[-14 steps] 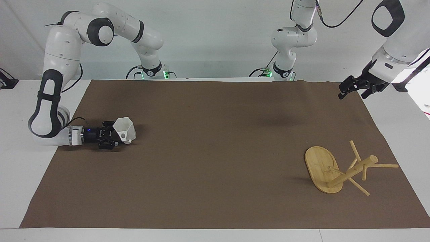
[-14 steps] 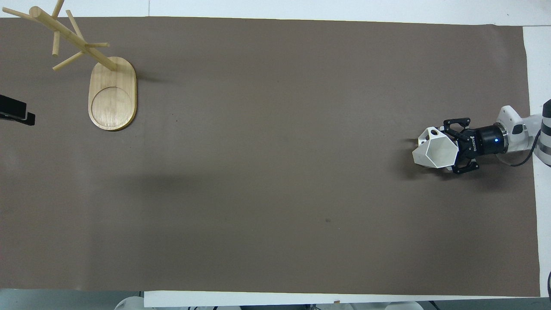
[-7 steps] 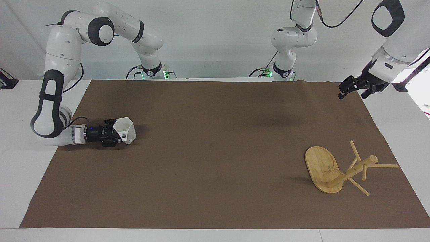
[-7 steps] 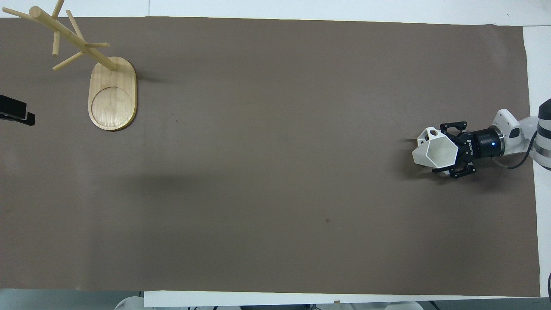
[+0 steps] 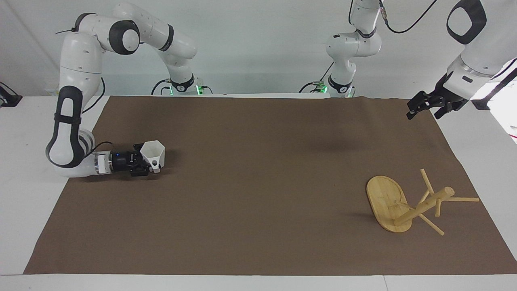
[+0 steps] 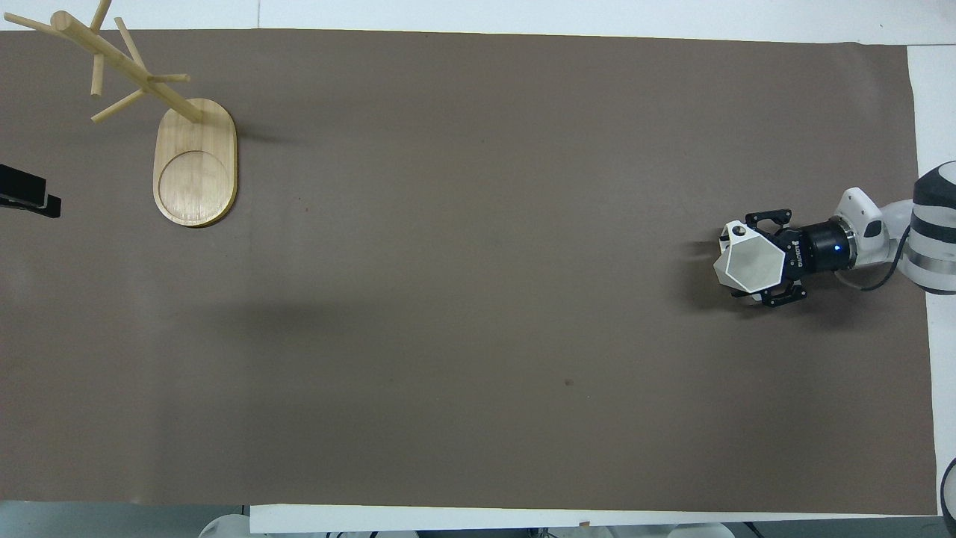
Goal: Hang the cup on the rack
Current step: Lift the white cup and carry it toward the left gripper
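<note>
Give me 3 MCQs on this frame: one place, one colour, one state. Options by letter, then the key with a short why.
1. Where is the cup?
A. on the rack's base
B. at the right arm's end of the table, at the right gripper
C. under the left gripper

2. What colour is the cup?
A. white
B. red
C. black

3. How does the rack stand?
A. lying flat on its side
B. upright on its oval base, nothing on its pegs
C. upright with a cup hung on it

Key:
1 B, the cup sits at the right gripper's jaws; the left gripper waits raised over the mat's corner at its own end.
2 A, its faceted sides show white.
3 B, the base is flat on the brown mat, pegs bare.
</note>
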You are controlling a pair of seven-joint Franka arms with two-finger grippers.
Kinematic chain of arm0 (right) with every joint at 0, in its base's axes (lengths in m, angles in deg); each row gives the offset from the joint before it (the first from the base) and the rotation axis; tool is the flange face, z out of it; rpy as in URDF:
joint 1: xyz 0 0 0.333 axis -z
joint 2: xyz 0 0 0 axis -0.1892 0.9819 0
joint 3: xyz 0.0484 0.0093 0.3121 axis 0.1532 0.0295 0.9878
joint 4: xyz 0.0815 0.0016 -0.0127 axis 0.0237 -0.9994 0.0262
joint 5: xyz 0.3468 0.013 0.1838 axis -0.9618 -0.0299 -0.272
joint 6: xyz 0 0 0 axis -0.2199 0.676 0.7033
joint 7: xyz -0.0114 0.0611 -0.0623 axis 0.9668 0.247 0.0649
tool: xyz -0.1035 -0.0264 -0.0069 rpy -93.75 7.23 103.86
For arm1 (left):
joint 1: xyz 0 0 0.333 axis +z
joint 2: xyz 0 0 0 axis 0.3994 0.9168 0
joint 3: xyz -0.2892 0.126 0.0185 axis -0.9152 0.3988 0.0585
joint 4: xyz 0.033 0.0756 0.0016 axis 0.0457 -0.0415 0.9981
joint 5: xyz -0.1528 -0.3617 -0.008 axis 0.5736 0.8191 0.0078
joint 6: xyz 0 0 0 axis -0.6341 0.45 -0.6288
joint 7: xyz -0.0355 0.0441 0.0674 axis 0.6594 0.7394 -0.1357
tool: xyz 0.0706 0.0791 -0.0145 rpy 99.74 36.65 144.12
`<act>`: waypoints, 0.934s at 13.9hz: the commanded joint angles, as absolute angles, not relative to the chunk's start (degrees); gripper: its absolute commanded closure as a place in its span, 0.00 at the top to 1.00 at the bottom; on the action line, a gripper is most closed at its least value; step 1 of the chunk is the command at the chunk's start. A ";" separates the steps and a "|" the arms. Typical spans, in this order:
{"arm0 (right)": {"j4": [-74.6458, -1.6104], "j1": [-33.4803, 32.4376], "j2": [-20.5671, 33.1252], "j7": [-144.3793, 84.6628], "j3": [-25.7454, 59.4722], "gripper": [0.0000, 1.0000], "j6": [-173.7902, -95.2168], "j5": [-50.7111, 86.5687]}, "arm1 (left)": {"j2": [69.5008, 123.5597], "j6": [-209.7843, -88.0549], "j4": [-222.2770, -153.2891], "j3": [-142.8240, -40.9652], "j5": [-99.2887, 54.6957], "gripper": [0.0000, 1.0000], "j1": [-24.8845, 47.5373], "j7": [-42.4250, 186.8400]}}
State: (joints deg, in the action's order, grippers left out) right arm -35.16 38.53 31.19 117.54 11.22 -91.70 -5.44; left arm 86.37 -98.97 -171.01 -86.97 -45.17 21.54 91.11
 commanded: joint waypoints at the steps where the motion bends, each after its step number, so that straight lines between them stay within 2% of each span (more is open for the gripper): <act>1: -37.47 38.15 29.35 119.39 11.16 0.43 -92.58 -6.50 | 85.24 -98.87 -172.10 -86.23 -46.38 1.00 20.55 90.73; 3: -37.56 37.36 26.90 116.06 11.16 0.22 -92.75 -6.50 | 85.24 -98.78 -172.10 -86.23 -46.38 1.00 20.64 90.73; 4: -37.82 36.92 24.71 113.17 11.16 0.19 -92.75 -6.50 | 85.24 -98.87 -172.10 -86.23 -46.38 1.00 20.56 90.73; 6: -37.91 33.77 21.01 107.19 11.16 0.19 -92.84 -8.59 | 85.24 -98.78 -172.10 -86.23 -46.38 1.00 20.55 90.73; 8: -38.00 28.95 19.94 103.92 11.16 0.19 -93.28 -14.38 | 85.24 -98.78 -172.10 -86.23 -46.38 1.00 20.64 90.73; 10: -40.53 23.68 19.68 103.47 11.16 0.19 -99.49 -22.11 | 85.15 -98.78 -172.10 -86.23 -46.38 1.00 20.64 90.73; 13: -44.23 12.00 18.98 103.38 11.16 0.19 -108.89 -36.51 | 85.24 -98.78 -172.10 -86.23 -46.38 1.00 20.55 90.73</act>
State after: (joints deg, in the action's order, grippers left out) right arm -40.76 17.78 20.16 103.27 11.40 -104.08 -29.40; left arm 86.37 -98.97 -171.01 -86.97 -45.17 21.54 91.11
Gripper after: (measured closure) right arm 0.189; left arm 0.000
